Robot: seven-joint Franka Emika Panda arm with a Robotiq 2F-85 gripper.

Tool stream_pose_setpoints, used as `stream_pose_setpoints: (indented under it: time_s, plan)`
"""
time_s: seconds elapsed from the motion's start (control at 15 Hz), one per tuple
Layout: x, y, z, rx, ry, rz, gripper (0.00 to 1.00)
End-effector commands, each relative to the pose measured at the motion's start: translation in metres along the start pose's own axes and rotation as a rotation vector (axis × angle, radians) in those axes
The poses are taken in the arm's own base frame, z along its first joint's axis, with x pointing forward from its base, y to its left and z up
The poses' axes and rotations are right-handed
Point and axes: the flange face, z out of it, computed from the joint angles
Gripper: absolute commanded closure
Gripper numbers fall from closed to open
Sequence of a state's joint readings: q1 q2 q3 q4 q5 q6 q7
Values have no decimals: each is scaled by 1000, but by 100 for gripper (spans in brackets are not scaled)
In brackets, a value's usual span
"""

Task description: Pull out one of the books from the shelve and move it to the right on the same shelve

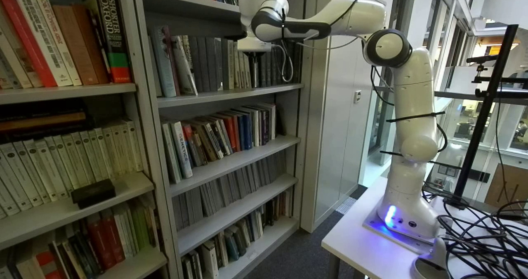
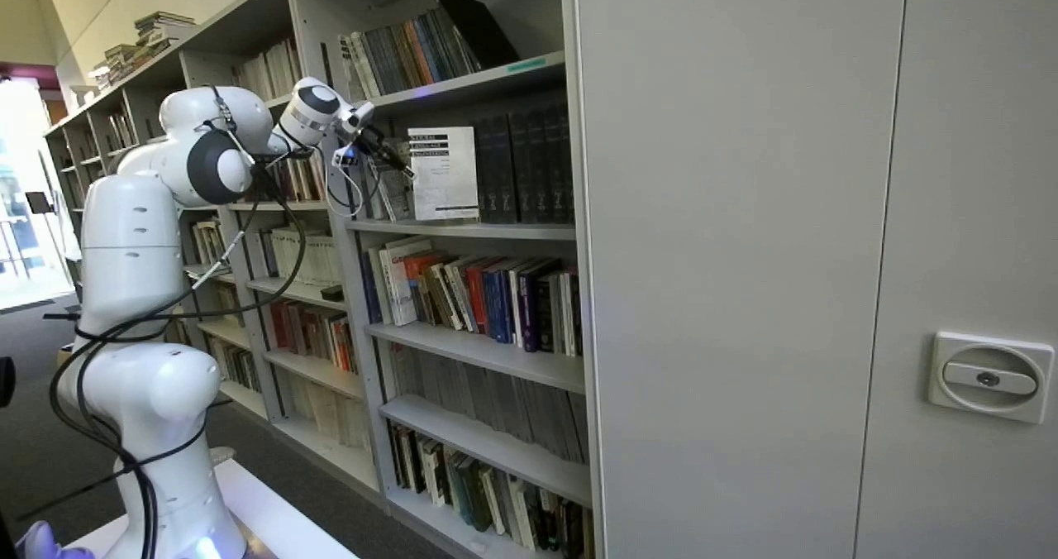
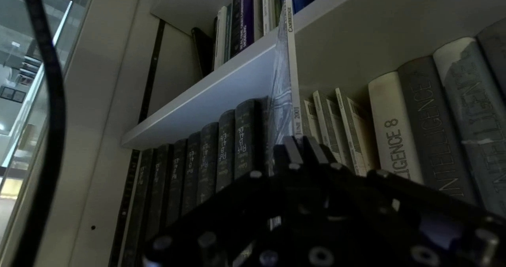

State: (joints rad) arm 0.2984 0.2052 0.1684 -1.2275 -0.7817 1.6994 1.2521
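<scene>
The book is thin, with a white cover (image 2: 445, 174) in an exterior view and a narrow pale spine (image 3: 293, 69) marked Cambridge and June 2001 in the wrist view. It stands upright, sticking out past its neighbours, its lower end crossing the board's front edge in the wrist view. My gripper (image 3: 299, 142) is shut on its spine edge; the fingertips (image 2: 409, 173) also show in an exterior view. The shelve (image 1: 231, 94) is a grey board that shows in an exterior view (image 2: 529, 231) and, upside down, in the wrist view (image 3: 197, 99).
Dark matching volumes (image 2: 525, 166) stand right of the book in an exterior view. Grey and pale journals (image 3: 395, 128) stand on its other side. The board above (image 2: 471, 83) and the bookcase's side panel (image 2: 581, 294) bound the space. A tall grey cabinet (image 1: 346, 64) stands beside it.
</scene>
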Motion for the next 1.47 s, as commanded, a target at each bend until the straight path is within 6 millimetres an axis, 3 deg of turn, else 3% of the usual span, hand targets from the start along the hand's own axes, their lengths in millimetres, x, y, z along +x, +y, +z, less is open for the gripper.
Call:
stream_pose_setpoints:
  time_s: [0.0, 0.67, 1.4]
  plan:
    - [13, 2, -18, 50, 48, -47, 98]
    - [9, 0, -44, 145, 70, -155, 98]
    - [-8, -5, -39, 147, 49, -236, 98]
